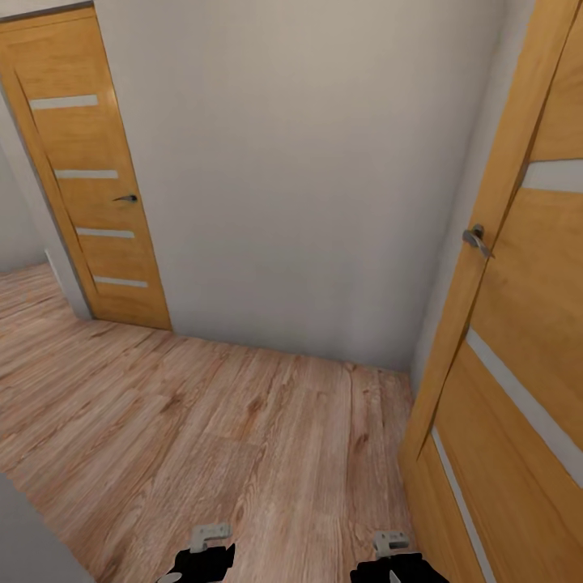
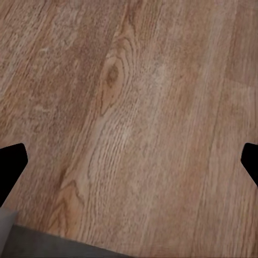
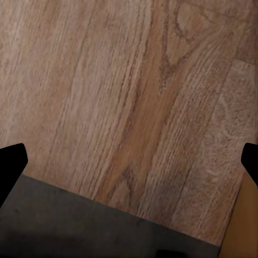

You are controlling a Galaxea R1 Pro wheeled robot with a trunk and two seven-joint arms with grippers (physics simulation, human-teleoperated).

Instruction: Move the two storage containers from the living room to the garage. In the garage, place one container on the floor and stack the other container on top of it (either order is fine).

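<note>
Head view: we are in transit, with no storage container in sight.

Neither container appears in our pictures, so we cannot tell which way they lie from either set of jaws, how their long axes run, or which arm is nearer. Both arms hang low and empty: the left gripper (image 2: 129,161) has its jaws spread wide, each tip at an opposite edge of its wrist view, and the right gripper (image 3: 129,161) is spread the same way, nothing between them. Beneath both jaws lies the light wood plank floor (image 1: 210,421). Ahead stands a pale wall (image 1: 300,162), a wooden door (image 1: 89,178) beyond the left jaws, another wooden door (image 1: 518,340) close beside the right jaws.
</note>
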